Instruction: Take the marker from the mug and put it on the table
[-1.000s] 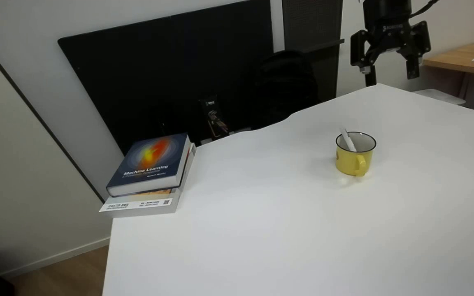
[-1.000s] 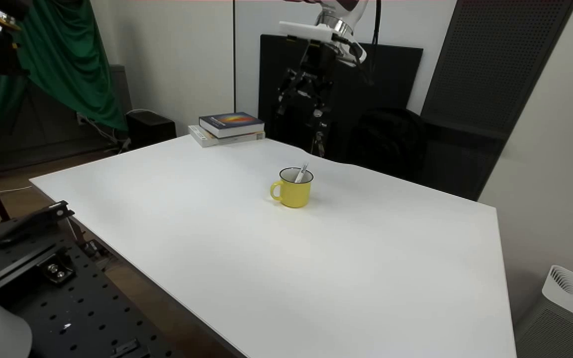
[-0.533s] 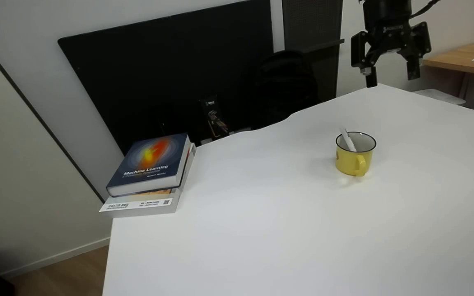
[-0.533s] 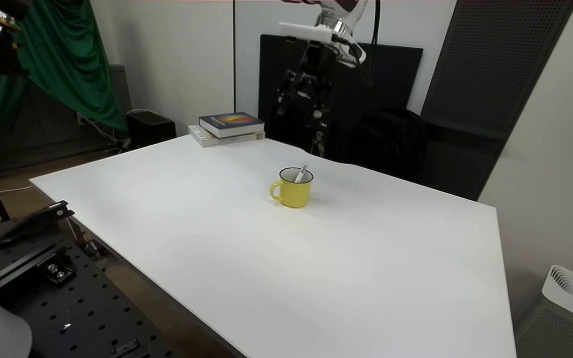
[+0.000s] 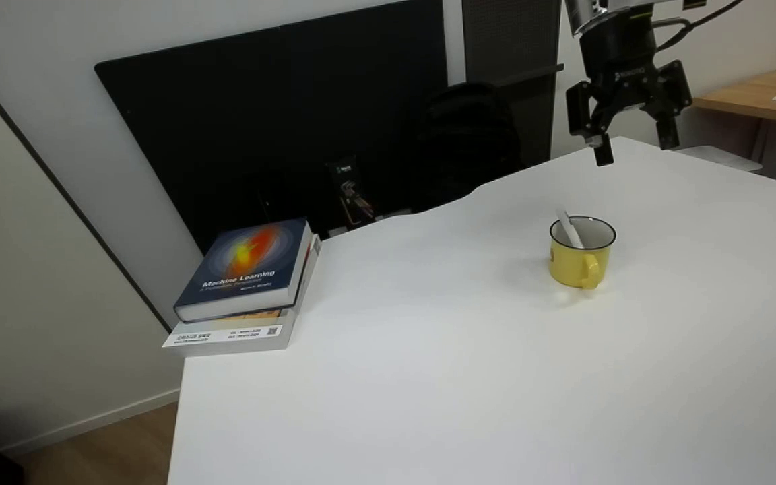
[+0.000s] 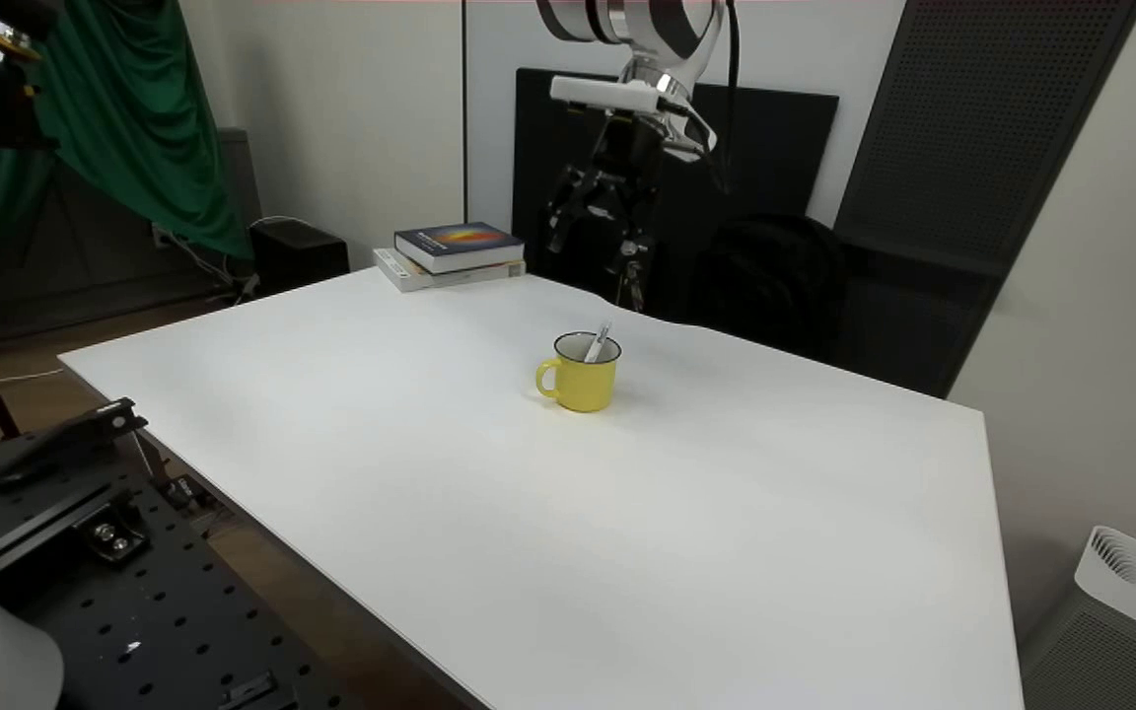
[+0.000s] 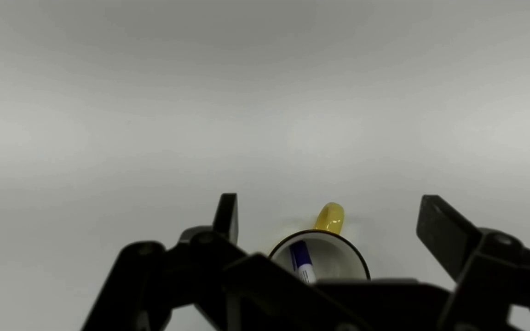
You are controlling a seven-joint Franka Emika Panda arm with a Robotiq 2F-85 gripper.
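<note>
The yellow mug stands upright on the white table in both exterior views. The white marker leans inside it with one end above the rim, also in an exterior view. In the wrist view the mug's handle and rim show between the fingers, and the marker's blue cap end points down inside. The gripper body hides the rest of both. My gripper is open and empty, above and apart from the mug; its fingers are spread wide in the wrist view.
Two stacked books lie at a table corner, also in an exterior view. A black panel stands behind the table. A wooden table is at the edge of view. A white box-shaped unit stands beside the table.
The gripper has come down and tilted a little, moving slightly left in an exterior view, mostly in the last half second. It stays open. The mug and marker have not moved.
</note>
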